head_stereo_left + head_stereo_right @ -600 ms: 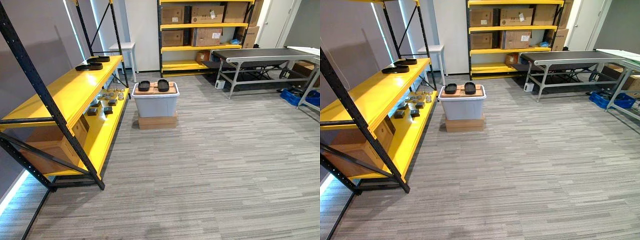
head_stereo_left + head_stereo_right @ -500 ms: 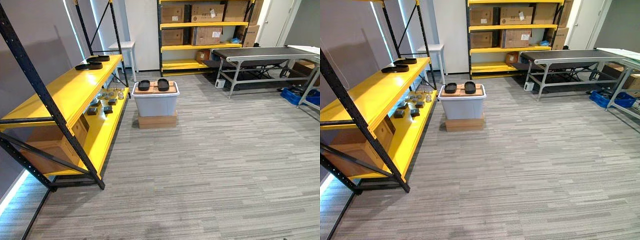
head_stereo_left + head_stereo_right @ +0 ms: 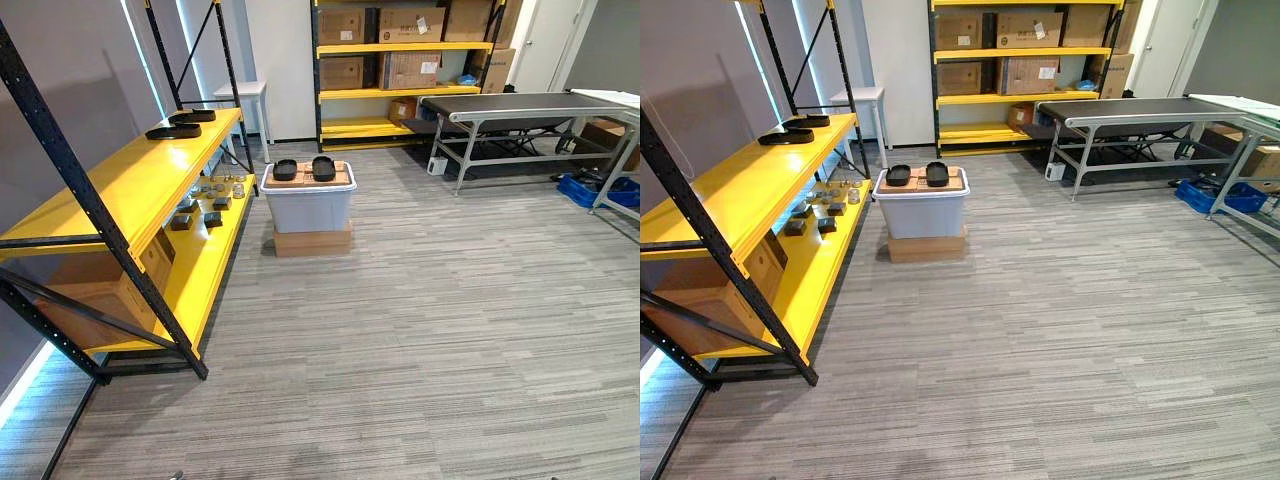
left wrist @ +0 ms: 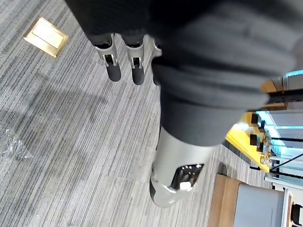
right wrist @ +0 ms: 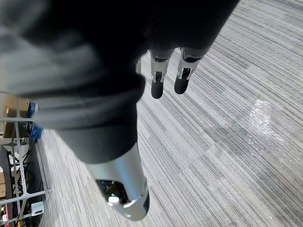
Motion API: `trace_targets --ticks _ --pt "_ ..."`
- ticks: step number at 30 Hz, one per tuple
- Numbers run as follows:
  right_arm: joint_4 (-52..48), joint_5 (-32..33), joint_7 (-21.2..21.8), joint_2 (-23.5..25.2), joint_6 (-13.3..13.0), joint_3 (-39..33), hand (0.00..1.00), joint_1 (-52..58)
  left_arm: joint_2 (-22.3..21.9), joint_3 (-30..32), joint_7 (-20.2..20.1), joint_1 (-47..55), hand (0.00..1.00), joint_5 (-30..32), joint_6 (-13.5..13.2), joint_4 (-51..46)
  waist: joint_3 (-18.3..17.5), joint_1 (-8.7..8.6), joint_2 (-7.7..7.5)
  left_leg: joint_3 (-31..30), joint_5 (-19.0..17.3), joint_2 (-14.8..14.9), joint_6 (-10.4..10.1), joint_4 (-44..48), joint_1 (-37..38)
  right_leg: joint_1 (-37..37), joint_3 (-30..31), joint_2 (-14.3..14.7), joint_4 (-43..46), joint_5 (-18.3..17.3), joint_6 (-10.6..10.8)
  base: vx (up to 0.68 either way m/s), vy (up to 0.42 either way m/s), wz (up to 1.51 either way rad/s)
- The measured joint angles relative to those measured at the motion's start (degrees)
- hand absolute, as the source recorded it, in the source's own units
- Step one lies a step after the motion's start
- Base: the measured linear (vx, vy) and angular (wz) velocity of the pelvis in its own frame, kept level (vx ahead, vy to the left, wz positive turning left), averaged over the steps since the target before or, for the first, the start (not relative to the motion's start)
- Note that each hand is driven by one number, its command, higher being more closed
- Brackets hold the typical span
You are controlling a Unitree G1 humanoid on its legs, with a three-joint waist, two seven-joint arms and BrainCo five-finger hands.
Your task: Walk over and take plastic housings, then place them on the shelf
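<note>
Two black plastic housings (image 3: pixel 285 169) (image 3: pixel 323 168) lie side by side on cardboard in the open top of a grey bin (image 3: pixel 308 207), which stands on a flat cardboard box (image 3: pixel 312 241) across the carpet ahead. To my left is a yellow shelf (image 3: pixel 120 190) with two more black housings (image 3: pixel 173 131) (image 3: pixel 192 117) at the far end of its top level. My left hand (image 4: pixel 112 71) hangs over the carpet with straight fingers and holds nothing. My right hand (image 5: pixel 156 87) hangs the same way, empty.
Small parts (image 3: pixel 208 205) and a cardboard box (image 3: pixel 100 290) sit on the yellow shelf's lower level. A white stool (image 3: pixel 245 95) stands behind it. A rack of cardboard boxes (image 3: pixel 400 60) lines the back wall, with a conveyor table (image 3: pixel 530 105) and a blue crate (image 3: pixel 600 190) at right.
The whole picture has shifted slightly, so the camera moved. The housings, bin and shelf have stayed where they were.
</note>
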Motion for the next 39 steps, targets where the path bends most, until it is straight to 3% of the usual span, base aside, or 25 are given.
trace_targets --ticks 18,23,26,27,29,31,32,34,36,37,38,39 --pt "2.68 1.72 -0.27 3.73 0.01 3.81 0.0 0.02 -0.53 -2.27 -0.04 -0.01 0.0 0.23 -0.03 0.3 0.08 0.14 -0.26 1.78 -0.02 0.29 -0.02 -1.54 -0.02 -1.25 0.48 0.43 -0.26 0.04 -0.02 -0.01 -0.018 -0.04" --pt "3.21 1.71 -0.27 3.96 0.01 6.56 0.0 -1.47 -0.4 -3.98 0.14 -0.16 0.0 0.17 -0.02 0.71 0.43 0.88 -1.04 3.12 -0.28 0.32 -0.35 -1.56 -1.39 -3.08 1.69 0.52 -0.34 0.06 -0.05 -0.02 -0.02 -0.13" --pt "4.49 1.7 -0.26 4.02 0.02 6.73 0.0 -3.12 -0.47 -4.45 0.11 -0.57 0.0 0.08 -0.01 0.65 0.8 0.95 -1.3 3.16 -2.05 0.44 0.52 1.03 -3.53 -4.55 1.72 0.36 0.58 -0.25 0.12 -0.01 -0.012 -0.03" --pt "4.46 1.7 -0.27 3.86 0.01 6.7 0.0 -4.41 -0.49 -4.8 0.11 -1.26 0.0 0.05 0.02 0.48 2.34 0.88 -1.07 3.43 -5.35 0.85 1.02 5.4 -5.4 -8.07 1.69 -0.36 8.54 -4.22 1.78 -0.01 0.018 -0.1" --pt "4.32 1.69 -0.27 3.87 0.01 7.25 0.0 -4.89 0.19 -6.85 0.16 -2.02 0.0 0.03 0.03 0.39 3.86 1.28 -0.54 3.42 -8.37 1.44 1.9 8.64 -5.89 -16.83 0.83 -2.25 28.61 -8.15 4.72 -0.01 0.063 -0.1" --pt "4.32 1.69 -0.22 4.01 0.06 9.42 0.0 -3.96 1.57 -8.56 0.19 -2.6 0.0 0.05 0.15 0.23 4.56 1.12 -0.79 2.77 -9.86 1.23 2.39 9.22 -4.79 -25.93 -0.1 -4.8 45.62 -9.49 4.72 0.13 0.094 0.1" --pt "4.36 1.69 -0.23 4.05 0.08 9.47 0.0 -4.0 2.04 -9.02 0.22 -2.75 0.0 0.05 0.24 0.08 5.13 1.11 -0.83 2.77 -10.23 1.25 2.53 9.02 -3.93 -27.26 -0.32 -5.15 47.2 -10.24 4.62 0.26 0.057 0.07" --pt "4.36 1.7 -0.23 3.99 0.07 9.54 0.0 -4.16 3.02 -9.02 0.34 -4.28 0.0 0.05 0.4 0.06 6.51 0.42 -0.47 2.65 -11.07 2.21 2.67 8.03 -1.3 -30.47 -1.96 -5.16 43.61 -11.55 3.78 0.27 -0.031 0.03" --pt "4.37 1.72 -0.25 3.97 0.07 9.98 0.0 -4.25 3.87 -9.01 0.53 -7.83 0.0 0.05 0.37 0.11 7.96 -1.0 0.31 1.22 -12.08 4.17 2.11 7.08 0.31 -33.15 -3.52 -3.62 34.41 -10.51 2.49 0.39 -0.124 0.37" --pt "4.36 1.72 -0.27 3.85 0.07 9.92 0.0 -4.27 3.87 -9.02 0.78 -10.68 0.0 0.07 0.2 0.18 9.05 -2.22 1.12 0.17 -12.61 6.0 1.34 5.64 1.88 -35.06 -4.87 -2.56 26.53 -7.5 1.06 0.56 -0.233 0.62" --pt "4.37 1.72 -0.27 3.85 0.07 9.91 0.0 -3.97 3.78 -9.07 1.08 -12.92 0.0 0.09 0.01 0.48 9.51 -3.44 1.5 -0.54 -13.04 7.75 0.55 3.83 3.98 -36.87 -4.87 -1.98 18.74 -2.96 0.88 0.59 -0.263 0.63" --pt "4.36 1.7 -0.25 3.98 0.07 9.91 0.0 -3.48 3.82 -9.07 1.26 -13.25 0.0 0.12 -0.14 0.82 9.37 -3.99 1.34 -0.73 -13.27 8.17 0.12 3.22 4.92 -37.5 -4.64 -2.06 16.01 -1.34 0.88 0.61 -0.279 0.55"
